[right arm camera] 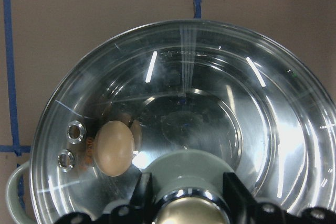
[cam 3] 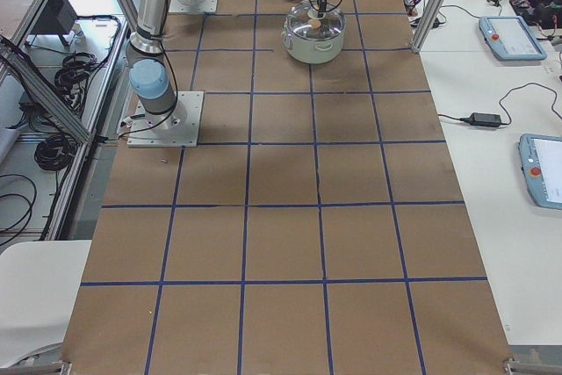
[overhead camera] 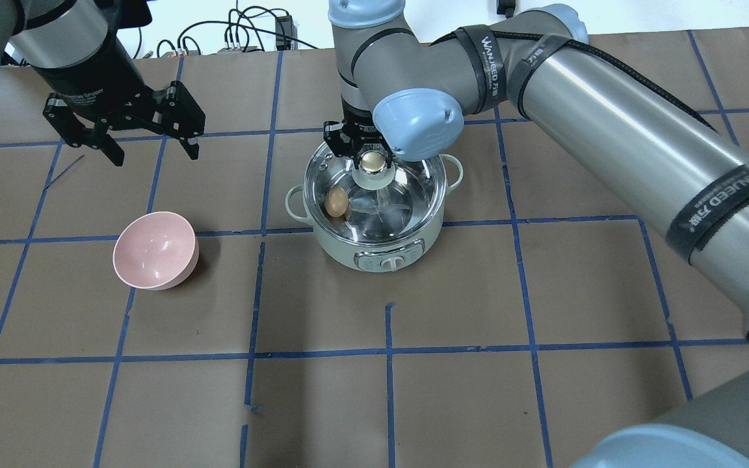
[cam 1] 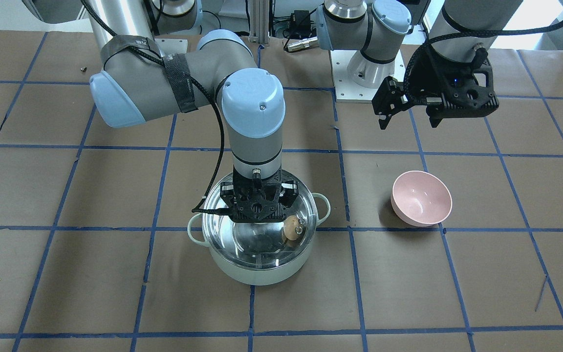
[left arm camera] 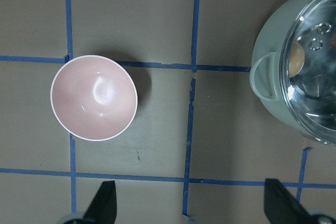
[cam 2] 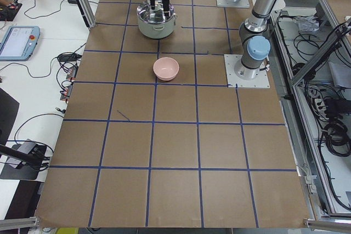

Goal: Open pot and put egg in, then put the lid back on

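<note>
The mint-green pot [cam 1: 257, 271] stands at mid-table, and the overhead view shows its front wall [overhead camera: 348, 250]. The glass lid [overhead camera: 404, 201] sits on its rim. The tan egg [overhead camera: 337, 201] lies inside, seen through the glass in the front view [cam 1: 290, 228] and the right wrist view [right arm camera: 114, 148]. My right gripper [right arm camera: 185, 198] points straight down over the lid, its fingers [right arm camera: 143, 192] closed on either side of the cream-gold knob [overhead camera: 371, 161]. My left gripper [overhead camera: 155, 156] hangs open and empty above the table, behind the pink bowl.
A pink bowl [overhead camera: 155, 250] stands empty on the robot's left of the pot, about one grid square away, and shows in the left wrist view [left arm camera: 94, 98]. The table is brown paper with blue tape lines. Operator tables with pendants stand along the side opposite the robot's arms.
</note>
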`<state>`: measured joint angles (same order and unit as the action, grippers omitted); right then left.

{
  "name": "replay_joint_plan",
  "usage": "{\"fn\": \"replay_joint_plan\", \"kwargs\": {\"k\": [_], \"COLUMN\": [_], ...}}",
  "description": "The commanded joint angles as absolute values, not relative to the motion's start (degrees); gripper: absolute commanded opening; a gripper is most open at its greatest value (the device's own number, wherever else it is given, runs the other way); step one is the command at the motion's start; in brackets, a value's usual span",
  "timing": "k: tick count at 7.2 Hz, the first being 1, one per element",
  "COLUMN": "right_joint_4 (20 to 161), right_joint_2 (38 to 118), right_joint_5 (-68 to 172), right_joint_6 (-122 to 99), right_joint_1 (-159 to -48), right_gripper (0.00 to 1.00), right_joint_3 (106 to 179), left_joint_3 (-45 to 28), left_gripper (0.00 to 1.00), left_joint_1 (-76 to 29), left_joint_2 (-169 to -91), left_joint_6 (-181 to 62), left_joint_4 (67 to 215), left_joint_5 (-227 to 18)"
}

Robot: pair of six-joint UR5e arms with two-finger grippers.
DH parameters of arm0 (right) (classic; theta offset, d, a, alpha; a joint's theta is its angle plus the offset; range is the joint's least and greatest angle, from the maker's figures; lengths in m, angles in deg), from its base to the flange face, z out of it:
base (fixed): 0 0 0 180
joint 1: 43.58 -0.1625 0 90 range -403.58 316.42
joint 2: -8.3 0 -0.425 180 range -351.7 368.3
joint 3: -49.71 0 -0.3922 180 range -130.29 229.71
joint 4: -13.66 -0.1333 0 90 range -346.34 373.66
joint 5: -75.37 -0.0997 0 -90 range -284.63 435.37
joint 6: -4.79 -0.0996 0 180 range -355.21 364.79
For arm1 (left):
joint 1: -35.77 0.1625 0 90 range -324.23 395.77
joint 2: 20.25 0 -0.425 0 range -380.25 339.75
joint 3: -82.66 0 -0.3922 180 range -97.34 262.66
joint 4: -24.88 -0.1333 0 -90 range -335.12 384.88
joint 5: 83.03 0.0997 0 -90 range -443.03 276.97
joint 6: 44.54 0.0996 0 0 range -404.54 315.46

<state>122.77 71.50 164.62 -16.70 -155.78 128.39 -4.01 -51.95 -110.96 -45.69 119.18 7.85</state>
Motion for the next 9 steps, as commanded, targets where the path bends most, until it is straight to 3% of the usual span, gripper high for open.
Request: {"fn": "replay_joint_plan", "kwargs": {"k": [1, 5, 9], "right_joint_4": [122.6, 112.0, 98.7], "right_joint_2": [71.8, 83.0, 92.0], "right_joint_5": [164.3, 164.4, 164.9], "right_joint_6": [-16.4, -13.8, 1.3], "right_joint_1": [-155.8, -154.9, -142.8], "right_gripper": [1.00, 1.00, 1.00], "right_joint_3": [128.4, 128.4, 130.0], "left_joint_3": [-4.1, -4.0, -3.9], "left_gripper": [1.00, 1.00, 1.00], "left_joint_1": [-51.9, -52.0, -52.0], "left_joint_2": [-111.0, -111.0, -111.0], "left_joint_6": [-45.7, -45.7, -45.7], "left_joint_4": [119.2, 119.2, 119.2], "left_joint_5": [7.9, 7.9, 7.8]}}
